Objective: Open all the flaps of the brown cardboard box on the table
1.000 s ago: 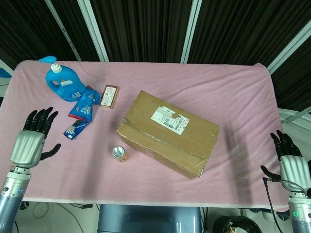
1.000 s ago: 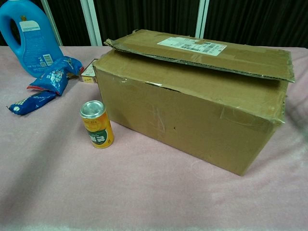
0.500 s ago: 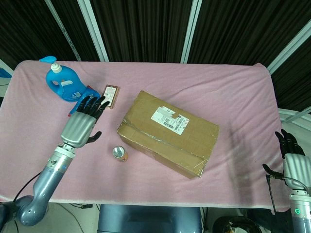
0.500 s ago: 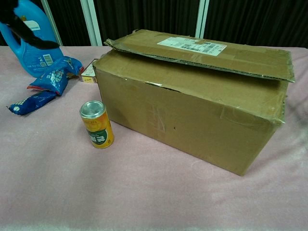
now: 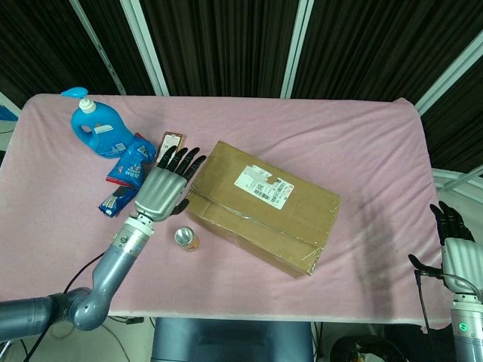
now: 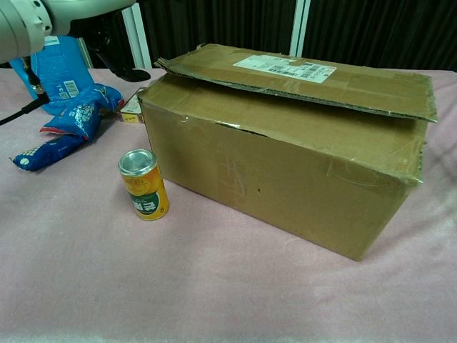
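hanging at the lower right edge of the head view, right hand with fingers spread, holding nothing. standing left of centre, orange can, just beside the brown cardboard box, lying mid-frame, top flap slightly lifted. hovering at the box's left end, left hand, fingers apart, empty. resting upper left, blue bottle.

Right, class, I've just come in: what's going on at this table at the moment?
A two-armed robot is set to open the brown cardboard box on the pink table. Its left hand, fingers spread and holding nothing, hovers by the box's left end, near the can. The right hand waits open at the table's right edge. The flaps are not yet opened.
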Robot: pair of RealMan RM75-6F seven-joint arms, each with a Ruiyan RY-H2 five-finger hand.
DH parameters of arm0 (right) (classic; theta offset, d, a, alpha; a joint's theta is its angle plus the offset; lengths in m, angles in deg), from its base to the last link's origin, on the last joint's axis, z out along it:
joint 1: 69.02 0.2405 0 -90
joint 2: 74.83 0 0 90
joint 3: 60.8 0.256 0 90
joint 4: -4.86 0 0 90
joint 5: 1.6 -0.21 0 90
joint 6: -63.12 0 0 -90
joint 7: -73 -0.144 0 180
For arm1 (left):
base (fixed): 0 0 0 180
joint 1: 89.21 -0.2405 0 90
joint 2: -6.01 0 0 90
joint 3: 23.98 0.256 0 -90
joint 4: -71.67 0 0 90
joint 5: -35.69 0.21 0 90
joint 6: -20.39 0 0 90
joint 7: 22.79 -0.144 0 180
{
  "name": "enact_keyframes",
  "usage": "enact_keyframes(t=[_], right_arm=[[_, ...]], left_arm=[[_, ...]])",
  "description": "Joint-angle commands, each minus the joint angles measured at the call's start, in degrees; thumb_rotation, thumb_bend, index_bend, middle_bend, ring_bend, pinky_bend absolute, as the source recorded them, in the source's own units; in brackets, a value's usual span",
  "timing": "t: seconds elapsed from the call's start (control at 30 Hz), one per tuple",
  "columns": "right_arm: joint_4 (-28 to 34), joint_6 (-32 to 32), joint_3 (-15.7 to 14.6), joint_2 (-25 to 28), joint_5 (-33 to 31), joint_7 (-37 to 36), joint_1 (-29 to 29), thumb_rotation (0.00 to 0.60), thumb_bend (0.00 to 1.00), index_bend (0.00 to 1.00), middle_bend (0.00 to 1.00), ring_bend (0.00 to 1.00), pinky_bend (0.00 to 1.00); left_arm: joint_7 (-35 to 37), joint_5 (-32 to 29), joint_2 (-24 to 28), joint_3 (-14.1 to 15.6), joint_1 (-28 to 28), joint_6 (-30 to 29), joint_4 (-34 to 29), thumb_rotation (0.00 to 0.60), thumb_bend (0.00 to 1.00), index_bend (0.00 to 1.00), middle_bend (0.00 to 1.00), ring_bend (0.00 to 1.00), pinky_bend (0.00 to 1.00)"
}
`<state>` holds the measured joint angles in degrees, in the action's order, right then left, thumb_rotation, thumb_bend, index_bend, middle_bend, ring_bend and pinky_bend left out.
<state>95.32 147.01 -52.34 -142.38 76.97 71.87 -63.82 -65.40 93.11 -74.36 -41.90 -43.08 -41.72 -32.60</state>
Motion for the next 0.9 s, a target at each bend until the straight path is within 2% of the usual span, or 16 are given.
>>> enact_keyframes(t=[0.03, 0.37, 0.5, 0.57, 0.77, 0.9], right_arm=[[0.2, -0.1, 0.1, 0.0, -0.2, -0.1, 0.0, 0.6, 0.21, 0.0, 0.0, 0.0, 0.22], [0.4, -0.6, 0.5, 0.2, -1.5, -0.5, 0.0, 0.6, 0.21, 0.0, 0.0, 0.0, 0.22], [0.6, -0.8, 0.6, 0.2, -1.9, -0.7, 0.0, 0.6, 0.21, 0.0, 0.0, 0.0, 0.22], [0.7, -0.9, 0.7, 0.2, -2.0, -0.8, 0.0, 0.6, 0.21, 0.0, 0.0, 0.0, 0.22], [0.9, -1.1, 0.9, 0.2, -2.4, -1.3, 0.0, 0.6, 0.21, 0.0, 0.0, 0.0, 0.22], [1.0, -1.3, 1.2, 0.2, -3.1, -1.6, 0.0, 0.6, 0.21, 0.0, 0.0, 0.0, 0.22]], left_arm=[[-0.5, -0.8, -1.6, 0.1, 1.8, 0.5, 1.5, 0.6, 0.26, 0.0, 0.0, 0.0, 0.0], [-1.1, -3.1, -4.9, 0.5, 5.9, 1.7, 5.5, 0.6, 0.26, 0.0, 0.0, 0.0, 0.0], [-1.0, -3.2, -5.7, 0.3, 7.1, 1.9, 6.7, 0.6, 0.33, 0.0, 0.0, 0.0, 0.0], [-0.7, -2.7, -6.2, -0.1, 7.9, 1.8, 7.6, 0.6, 0.36, 0.0, 0.0, 0.0, 0.0], [-0.3, -0.6, -7.5, -1.7, 11.0, 2.4, 11.5, 0.6, 0.37, 0.0, 0.0, 0.0, 0.0], [0.0, 0.1, -7.9, -4.1, 14.3, 3.5, 14.8, 0.6, 0.37, 0.0, 0.0, 0.0, 0.0]])
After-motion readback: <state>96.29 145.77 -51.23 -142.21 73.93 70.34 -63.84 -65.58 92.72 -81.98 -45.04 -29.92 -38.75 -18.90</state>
